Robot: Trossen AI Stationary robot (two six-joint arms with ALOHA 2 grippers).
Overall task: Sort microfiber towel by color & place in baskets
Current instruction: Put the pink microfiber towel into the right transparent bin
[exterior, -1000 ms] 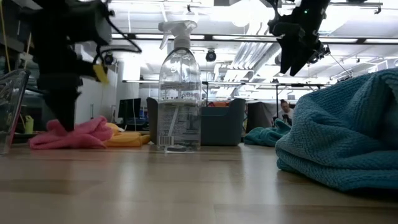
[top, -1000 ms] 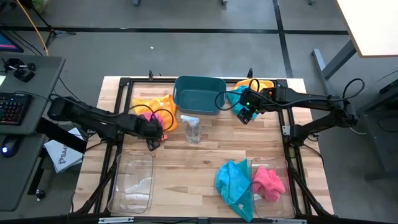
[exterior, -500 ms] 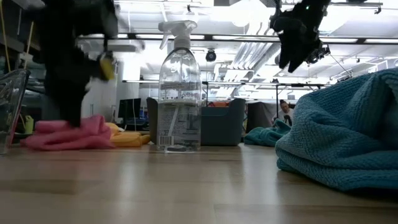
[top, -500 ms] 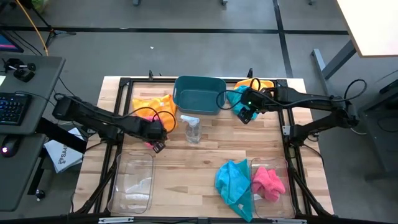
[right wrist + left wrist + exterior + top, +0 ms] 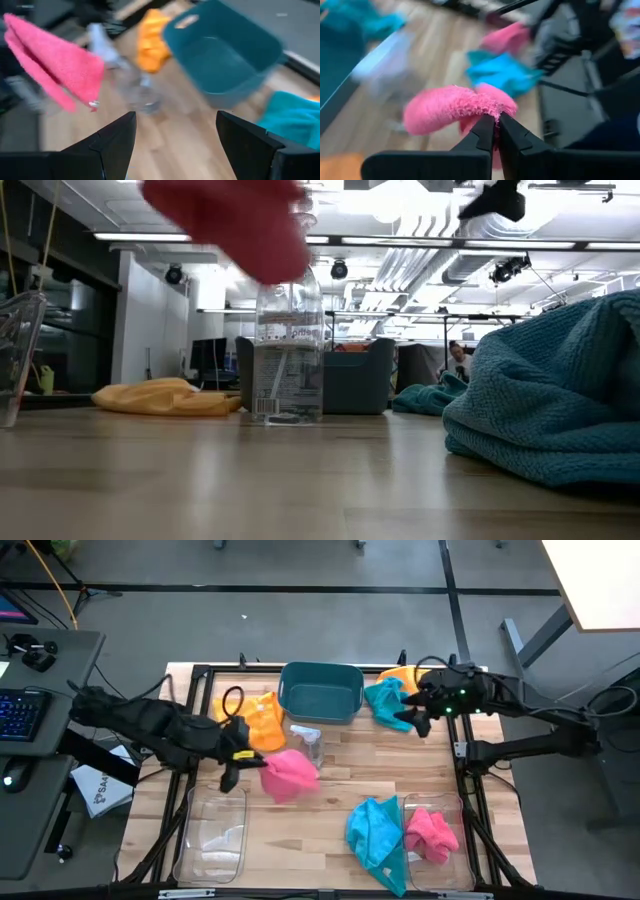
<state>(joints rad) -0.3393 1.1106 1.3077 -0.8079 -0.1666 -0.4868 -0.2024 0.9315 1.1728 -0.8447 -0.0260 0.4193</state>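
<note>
Hanging from the left gripper point(image 5: 243, 753) in the high view, a fluffy pink microfibre towel point(image 5: 289, 774) is now dangling clear of the wooden slatted table point(image 5: 330, 802) beside the small clear spray bottle point(image 5: 309, 743), whereas half a second earlier it was lying bunched on the boards under that gripper. The right gripper point(image 5: 418, 716) is hovering near the rumpled teal towel point(image 5: 383, 701) just beside the opaque dark teal tub point(image 5: 321, 692). An orange towel point(image 5: 262, 717) is lying on the tub's other side, one clear see-through bin point(image 5: 212, 835) is waiting near the left arm, and the other clear bin point(image 5: 437, 845) is holding a second pink towel point(image 5: 432, 831), with another teal towel point(image 5: 375, 836) draped against it.

Looking level across the table, the pink towel point(image 5: 238, 222) is floating high in front of the bottle point(image 5: 289, 345), off the boards entirely.

Looking past the left wrist, the fingers are pinching shut on the pink towel point(image 5: 452, 106).

Looking past the right wrist, the right gripper's fingers point(image 5: 112, 140) are standing wide apart, gripping nothing, with the tub point(image 5: 227, 55) ahead.

Judging by this, the pick is succeeding, and the carry towards the bin already holding pink is the likely next step
</note>
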